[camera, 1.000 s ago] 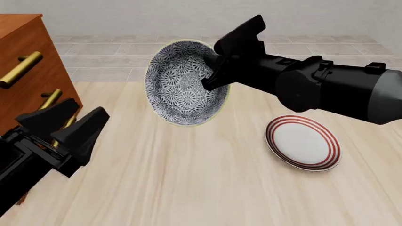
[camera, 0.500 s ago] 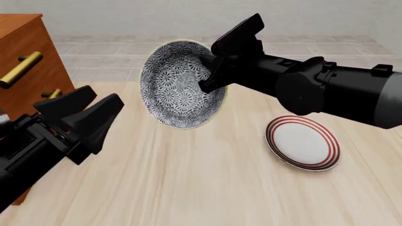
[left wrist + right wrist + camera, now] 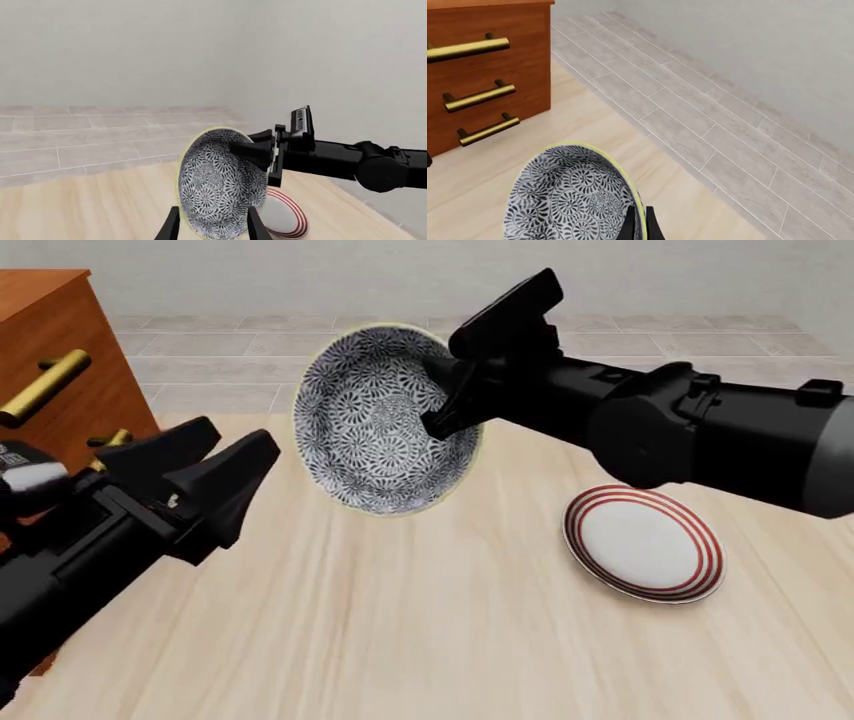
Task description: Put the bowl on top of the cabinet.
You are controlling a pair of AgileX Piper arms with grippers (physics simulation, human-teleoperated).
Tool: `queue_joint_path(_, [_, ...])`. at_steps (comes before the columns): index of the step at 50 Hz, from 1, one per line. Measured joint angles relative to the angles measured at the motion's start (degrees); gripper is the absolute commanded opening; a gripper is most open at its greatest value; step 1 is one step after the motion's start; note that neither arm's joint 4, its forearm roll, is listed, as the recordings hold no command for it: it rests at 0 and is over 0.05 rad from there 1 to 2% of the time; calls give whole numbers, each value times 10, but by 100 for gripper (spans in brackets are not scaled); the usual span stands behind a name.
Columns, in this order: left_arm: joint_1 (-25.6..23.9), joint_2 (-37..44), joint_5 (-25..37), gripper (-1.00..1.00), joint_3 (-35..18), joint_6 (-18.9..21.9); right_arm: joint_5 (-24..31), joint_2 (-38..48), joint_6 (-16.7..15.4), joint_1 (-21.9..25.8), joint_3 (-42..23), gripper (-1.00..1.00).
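The right gripper (image 3: 447,390) is clamped on the rim of the bowl (image 3: 380,420), holding it on edge in the air, well clear of the cabinet (image 3: 60,390). The left gripper (image 3: 220,480) is spread wide and empty, between cabinet and bowl. The cabinet top lies to the bowl's left and higher, so the left gripper is coming in to take it from the right and carry it there.

Item count:

- Bowl (image 3: 380,420): one, patterned dark blue-grey and white inside.
- Plate (image 3: 645,543): one, white with red rings.
- Cabinet (image 3: 60,390): one, reddish-brown wood.
- Brass bar handles (image 3: 479,97): three visible on the cabinet front in the right wrist view.
- Arms: two, each fitted with one pincer: left pincer (image 3: 214,472), right pincer (image 3: 454,390).
- Worktop (image 3: 427,640): one.
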Motion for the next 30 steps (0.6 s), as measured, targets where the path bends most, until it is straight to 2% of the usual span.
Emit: queue_joint_path(30, [18,106,-61,100,-16,4,1,-8,5,10,5,-100])
